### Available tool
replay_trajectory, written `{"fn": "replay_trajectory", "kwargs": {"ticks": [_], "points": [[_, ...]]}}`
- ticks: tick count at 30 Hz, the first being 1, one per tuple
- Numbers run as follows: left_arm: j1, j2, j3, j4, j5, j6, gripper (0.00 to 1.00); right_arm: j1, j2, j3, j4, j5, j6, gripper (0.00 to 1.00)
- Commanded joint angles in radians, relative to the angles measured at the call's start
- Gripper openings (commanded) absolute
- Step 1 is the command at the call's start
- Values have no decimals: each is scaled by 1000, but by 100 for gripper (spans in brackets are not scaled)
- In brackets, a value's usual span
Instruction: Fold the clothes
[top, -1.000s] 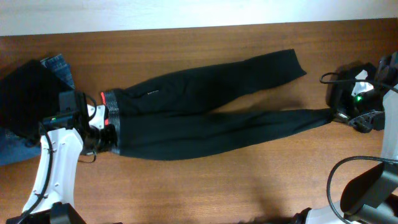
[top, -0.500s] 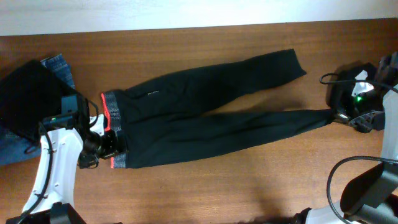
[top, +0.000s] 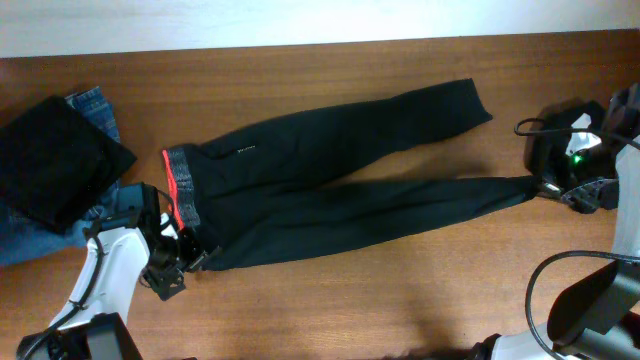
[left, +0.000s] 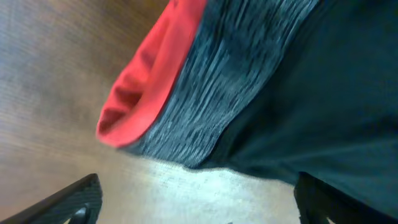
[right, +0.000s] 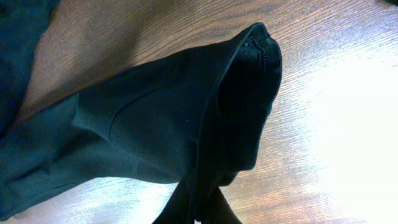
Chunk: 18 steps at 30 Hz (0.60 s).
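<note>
Left gripper (top: 172, 272) sits at the near corner of the waistband (top: 180, 190). Its fingers (left: 78, 198) are spread wide with nothing between them, and the grey band and red trim (left: 149, 68) lie just ahead of them.

Further left, a black folded cloth (top: 50, 160) rests on blue jeans (top: 95, 105). Both are just beside the waistband but apart from it.

The trousers (top: 300, 190) lie flat across the middle of the table (top: 350, 310). The waist is to the left and both legs run right. The far leg (top: 420, 105) angles toward the back edge, and the near leg (top: 450, 195) is drawn out straight.

At the far right, the right gripper (top: 556, 188) pinches the cuff (right: 249, 81) of the near leg. The fabric gathers to a point there, and the fingers themselves are visible.

Assessment: the work is at the laying-out stage and no fold has been made yet.

- **Next move:** the left gripper needs to close on the waistband corner, so that both ends are held for the first fold.
- **Room to move:** bare table is available along the near side and between the legs.
- **Limits:** the pile on the left and the back edge restrict travel in those directions.
</note>
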Motion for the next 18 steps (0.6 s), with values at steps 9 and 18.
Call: {"fn": "replay_trajectory", "kwargs": {"ticks": [9,18], "points": [[1,2,-10,74,21,-43,69,6,4,21,-1,9,-10,4],[2,2,-15,78,17,-43,44,6,4,21,0,9,-10,5]]}}
